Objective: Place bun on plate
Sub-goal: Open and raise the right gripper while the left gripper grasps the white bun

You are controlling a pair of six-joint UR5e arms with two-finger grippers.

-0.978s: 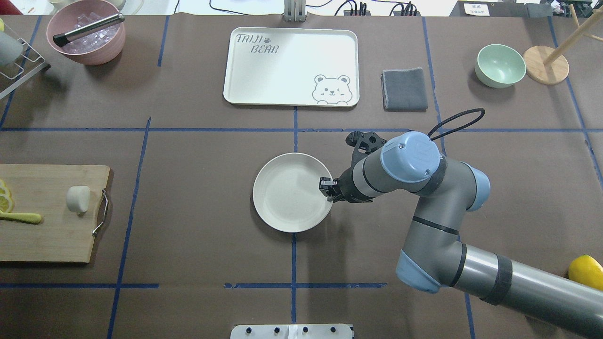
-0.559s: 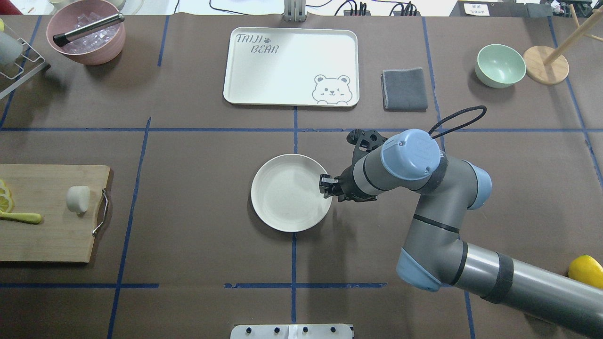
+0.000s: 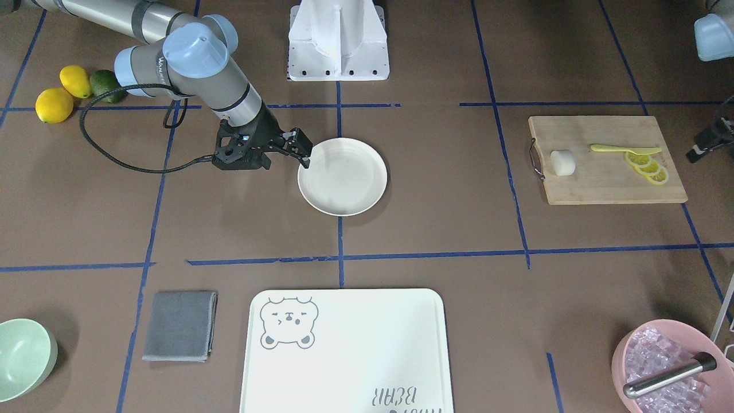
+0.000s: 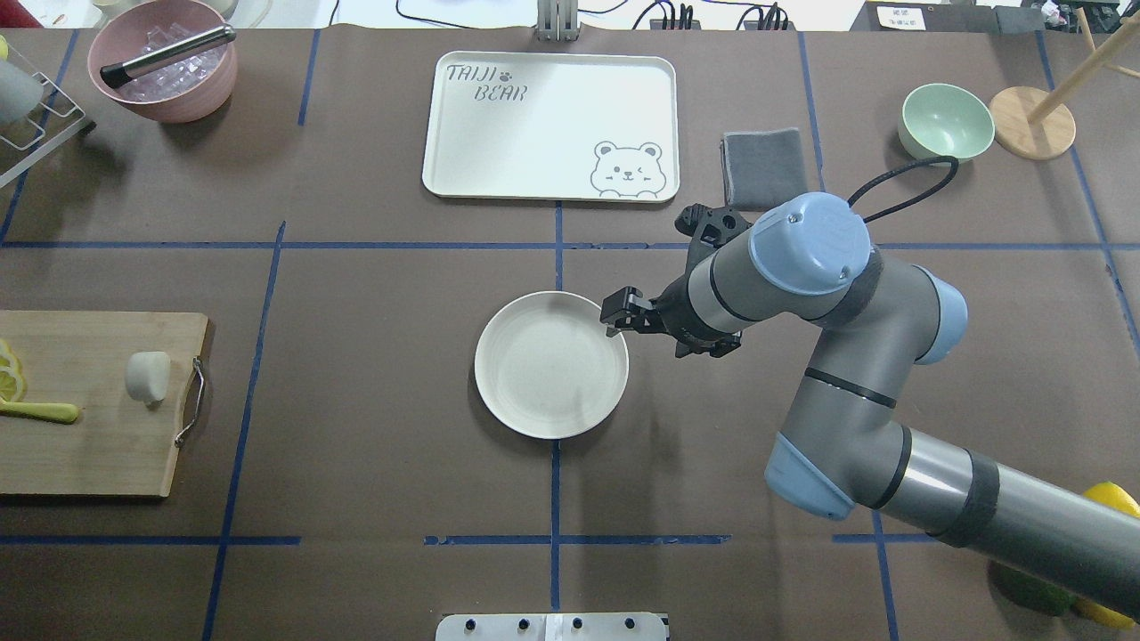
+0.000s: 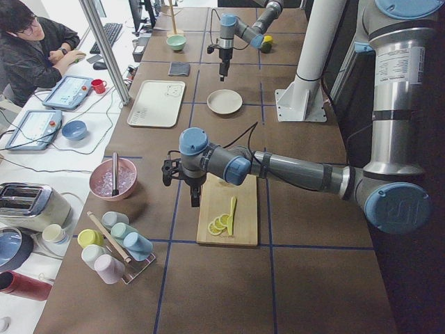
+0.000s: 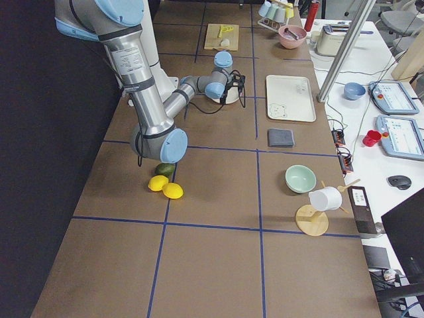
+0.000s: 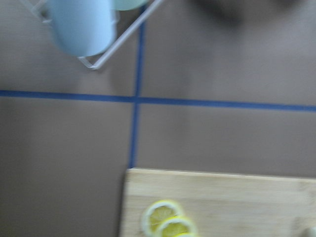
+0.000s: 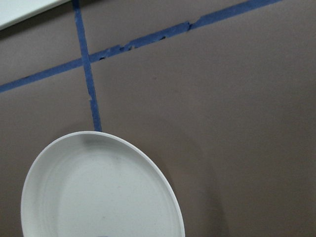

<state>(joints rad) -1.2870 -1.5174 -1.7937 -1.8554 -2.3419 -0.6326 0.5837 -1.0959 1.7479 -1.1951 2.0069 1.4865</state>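
The small white bun (image 4: 148,376) (image 3: 562,162) lies on a wooden cutting board (image 4: 89,436) at the table's left edge. The round cream plate (image 4: 550,365) (image 3: 342,176) (image 8: 98,192) sits bare at mid-table. My right gripper (image 4: 616,316) (image 3: 304,150) hovers just off the plate's right rim, open and holding nothing. My left gripper (image 5: 195,200) hangs pointing down over the board's outer end, near the lemon slices (image 3: 647,166). I cannot tell whether its fingers are open or shut.
A bear-print tray (image 4: 550,125), a grey cloth (image 4: 764,165) and a mint bowl (image 4: 946,123) line the far side. A pink bowl of ice (image 4: 163,62) and a cup rack (image 7: 98,29) stand far left. Lemons (image 3: 54,105) lie near the right arm.
The plate stayed at mid-table. My right gripper let go of its rim and rose away toward the far right.
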